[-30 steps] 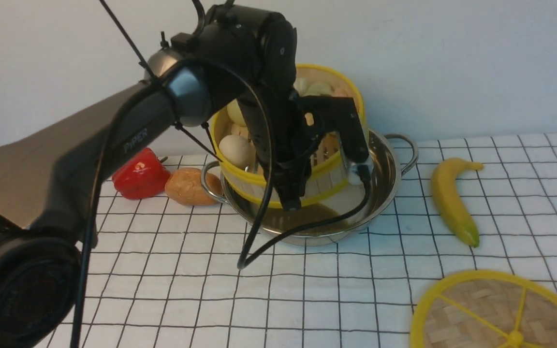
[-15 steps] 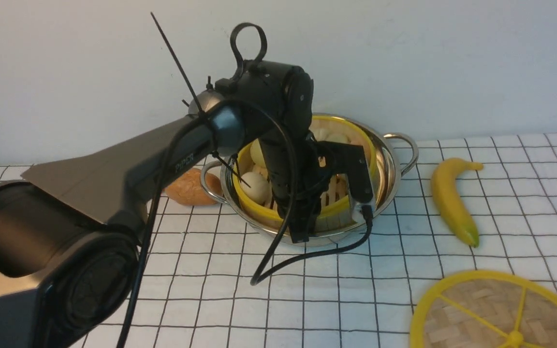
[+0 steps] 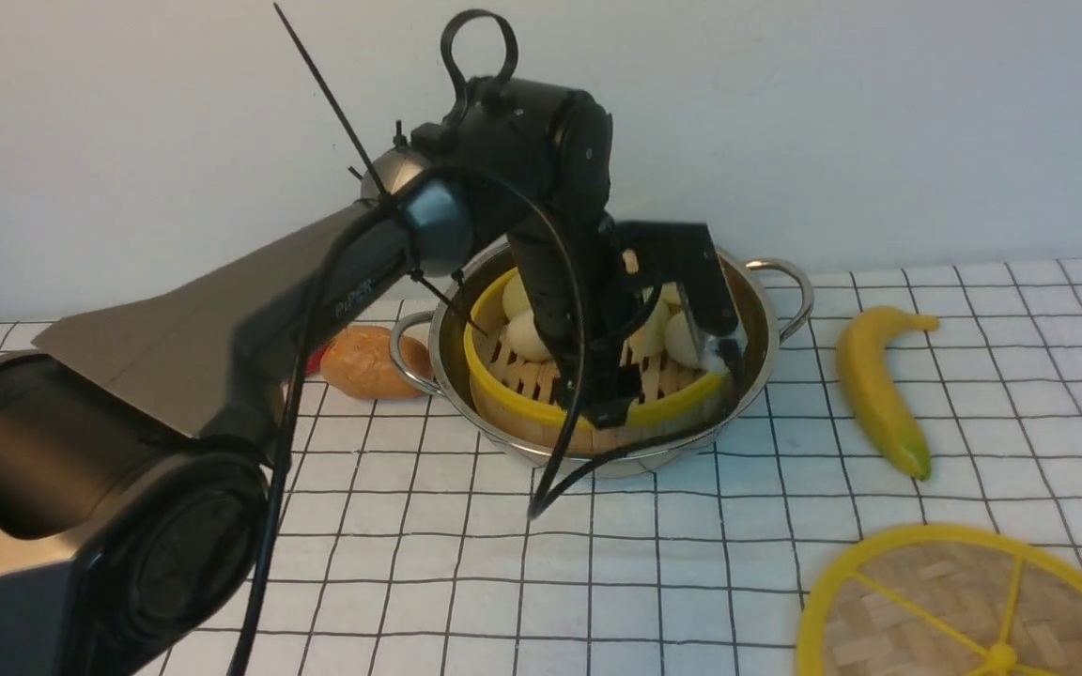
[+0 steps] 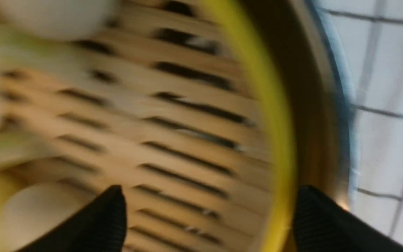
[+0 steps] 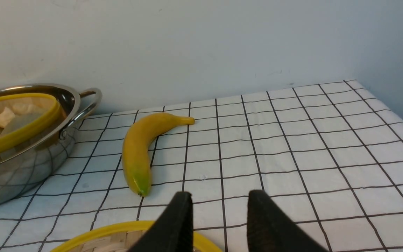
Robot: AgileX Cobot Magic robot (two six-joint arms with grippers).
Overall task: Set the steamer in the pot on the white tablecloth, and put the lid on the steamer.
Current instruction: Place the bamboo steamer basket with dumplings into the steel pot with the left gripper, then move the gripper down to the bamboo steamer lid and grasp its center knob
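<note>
The steamer [image 3: 513, 399], a yellow-rimmed bamboo basket with pale buns, sits inside the steel pot [image 3: 766, 310] on the white tablecloth [image 3: 691, 563]. My left gripper [image 3: 611, 402] reaches down over the steamer's near rim. In the left wrist view my left gripper [image 4: 208, 199] is open wide, one finger inside the steamer [image 4: 187, 140], the other between its yellow rim and the pot wall [image 4: 317, 115]. The lid [image 3: 935, 610] lies flat at the front right. My right gripper [image 5: 219, 206] hovers open and empty near the lid.
A banana [image 3: 874, 394] lies right of the pot, also in the right wrist view [image 5: 138, 150]. A brown bread roll [image 3: 363, 361] lies left of the pot; a red pepper behind it is mostly hidden by my left arm. A wall stands close behind.
My left arm lowered the tilted, lifted steamer into the pot, where it now sits level. The gripper's jaws have opened off the rim. The lid and banana have not moved.
</note>
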